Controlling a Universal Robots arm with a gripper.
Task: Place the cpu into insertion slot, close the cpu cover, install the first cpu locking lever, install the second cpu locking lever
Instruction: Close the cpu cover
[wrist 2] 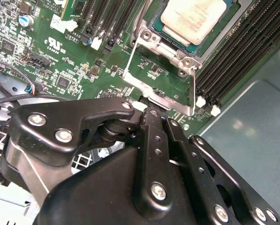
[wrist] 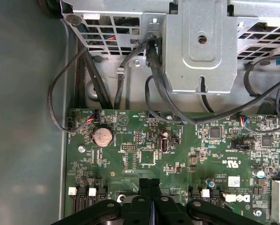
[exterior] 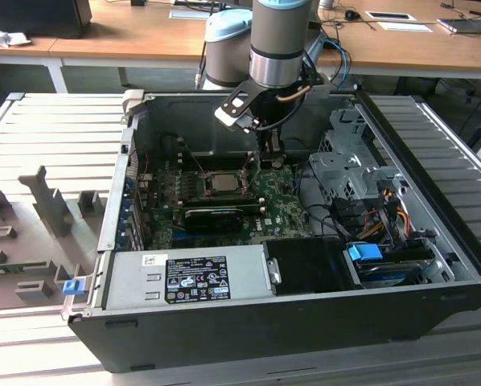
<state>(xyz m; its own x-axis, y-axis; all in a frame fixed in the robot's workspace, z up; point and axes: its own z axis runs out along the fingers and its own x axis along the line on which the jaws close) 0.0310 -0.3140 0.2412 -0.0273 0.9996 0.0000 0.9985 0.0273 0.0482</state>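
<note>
The cpu point(wrist 2: 194, 18), a pale silver square with rounded corners, lies in the silver-rimmed insertion slot point(wrist 2: 154, 40) on the green motherboard point(wrist 2: 84, 65). Just beside the rim, the matte black claw point(wrist 2: 147, 110) is clenched, fingers pressed together.

A robotics lab or workshop; an opened desktop computer case point(exterior: 289, 326) lies on a slatted metal bench point(exterior: 55, 129) beneath a robot arm point(exterior: 281, 40); wooden office desks point(exterior: 128, 36) with papers point(exterior: 395, 16) stand behind.
</note>
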